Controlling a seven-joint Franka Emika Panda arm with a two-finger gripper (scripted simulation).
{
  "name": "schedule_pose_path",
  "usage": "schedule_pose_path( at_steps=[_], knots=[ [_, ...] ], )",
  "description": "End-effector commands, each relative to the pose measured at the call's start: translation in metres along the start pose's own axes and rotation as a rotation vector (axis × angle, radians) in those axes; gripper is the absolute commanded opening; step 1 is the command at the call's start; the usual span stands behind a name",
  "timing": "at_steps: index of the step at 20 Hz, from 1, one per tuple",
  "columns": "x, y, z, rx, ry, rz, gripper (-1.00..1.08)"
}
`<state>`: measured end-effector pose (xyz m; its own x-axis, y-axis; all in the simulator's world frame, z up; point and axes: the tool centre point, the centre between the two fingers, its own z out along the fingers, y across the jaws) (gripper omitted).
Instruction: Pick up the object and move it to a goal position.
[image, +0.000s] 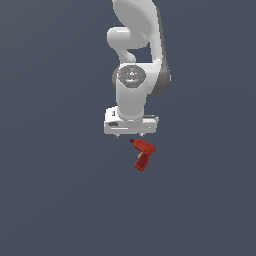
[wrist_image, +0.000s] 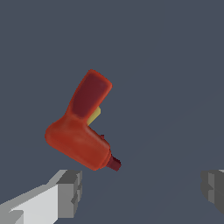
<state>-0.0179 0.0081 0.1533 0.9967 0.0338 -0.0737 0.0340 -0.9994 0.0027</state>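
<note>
In the wrist view the gripper (wrist_image: 142, 188) is standing wide open and holding nothing: one grey fingertip (wrist_image: 70, 192) is showing low at one edge of the picture and the other at the opposite edge, with bare dark floor (wrist_image: 175, 65) between them. The red toy drill (wrist_image: 81, 142) is lying just beyond that gap, not inside it, and it is sitting off-centre, closer to the fingertip on the paler, fully visible finger. Its body is narrower than the open span.

The drill's barrel is running diagonally, its dark chuck tip pointing back toward the gripper, while the darker handle is angling away, with the yellow trigger (wrist_image: 94, 116) tucked in the crook. Judging from this, the coming move is turning on a small sideways shift over the barrel, and probably a wrist turn to bring the jaws square across it.

In the exterior view the hand (image: 131, 134) is hovering just above the drill (image: 143, 154), which is resting on the floor slightly toward the exterior view's right of it. Nothing else is standing nearby to block the descent.
</note>
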Motion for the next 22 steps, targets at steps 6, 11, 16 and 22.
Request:
schedule_pose_path(
  at_steps=[6,11,16,22],
  knots=[
    [0.0,0.0,0.003,-0.013,0.004,-0.016,1.08],
    [-0.001,0.0,0.012,-0.052,0.016,-0.065,1.08],
    [-0.003,0.0,0.022,-0.096,0.029,-0.126,1.08],
    [-0.003,0.0,0.027,-0.12,0.038,-0.161,1.08]
  ],
)
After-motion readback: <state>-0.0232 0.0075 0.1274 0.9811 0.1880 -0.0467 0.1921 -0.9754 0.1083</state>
